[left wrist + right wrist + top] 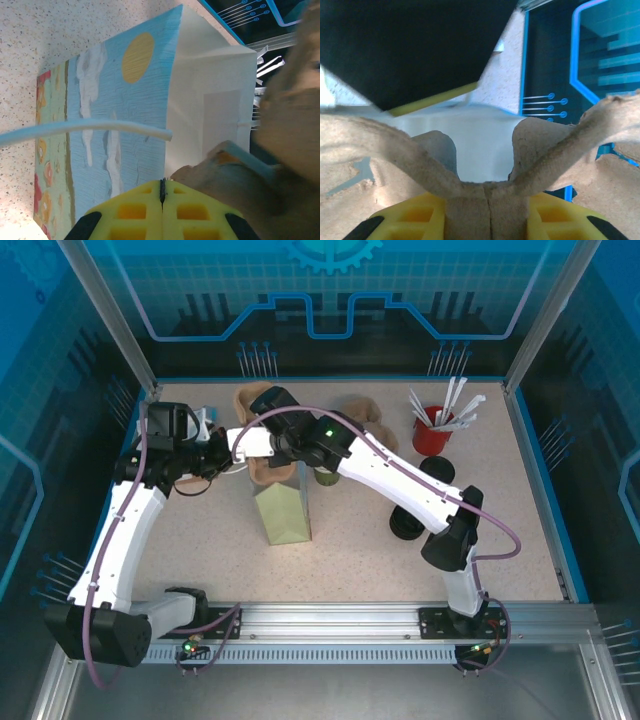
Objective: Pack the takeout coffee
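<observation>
With the right hand [487,207] clamped on the cardboard tray [395,145] above the bag [125,100], probably mid-packing; next, lower squarely inside.

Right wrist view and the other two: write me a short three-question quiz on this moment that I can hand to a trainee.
1. True or false: the right gripper is shut on the pulp cup carrier.
2. What is printed on the paper bag? A) a red heart; B) a yellow sun on a blue sky; C) a black logo.
3. Fill in: the white utensils stand in a ____ cup.
Key: 1 true; 2 B; 3 red.
</observation>
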Motion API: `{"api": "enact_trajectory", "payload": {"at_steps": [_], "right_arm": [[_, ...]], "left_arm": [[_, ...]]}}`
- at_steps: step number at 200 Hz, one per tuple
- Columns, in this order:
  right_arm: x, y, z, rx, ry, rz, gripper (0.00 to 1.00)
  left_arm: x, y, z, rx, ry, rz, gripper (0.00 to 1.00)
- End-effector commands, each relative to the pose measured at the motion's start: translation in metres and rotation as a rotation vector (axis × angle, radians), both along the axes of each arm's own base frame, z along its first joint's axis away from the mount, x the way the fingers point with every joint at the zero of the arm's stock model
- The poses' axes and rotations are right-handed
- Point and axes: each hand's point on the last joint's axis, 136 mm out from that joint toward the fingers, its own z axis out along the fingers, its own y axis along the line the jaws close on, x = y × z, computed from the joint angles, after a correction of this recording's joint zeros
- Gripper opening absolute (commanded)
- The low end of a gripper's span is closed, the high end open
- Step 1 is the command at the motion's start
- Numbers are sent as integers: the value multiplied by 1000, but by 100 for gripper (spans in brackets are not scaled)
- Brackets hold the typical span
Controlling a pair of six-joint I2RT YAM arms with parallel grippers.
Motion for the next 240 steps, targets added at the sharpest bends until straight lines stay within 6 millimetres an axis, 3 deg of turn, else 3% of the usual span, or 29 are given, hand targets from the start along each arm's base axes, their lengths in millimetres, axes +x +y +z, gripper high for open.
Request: {"api": "enact_trajectory", "payload": {"at_steps": [1,53,105,189,240], "right_arm": [[-13,-11,17,-15,-42,21,31],[-28,-30,11,-59,10,9,31],[-47,-32,-6,-96,82,46,31],[-74,-36,-39,-129,311,67,31],[-78,-39,-51,-142,417,35,31]], "left_arm": [[-2,1,6,13,-26,11,2],[-8,1,10,7,-33,21,0],[-13,-6,18,0,-51,14,0],[-18,-10,7,0,-29,4,0],[-24,-19,4,-22,-30,-24,0]]}}
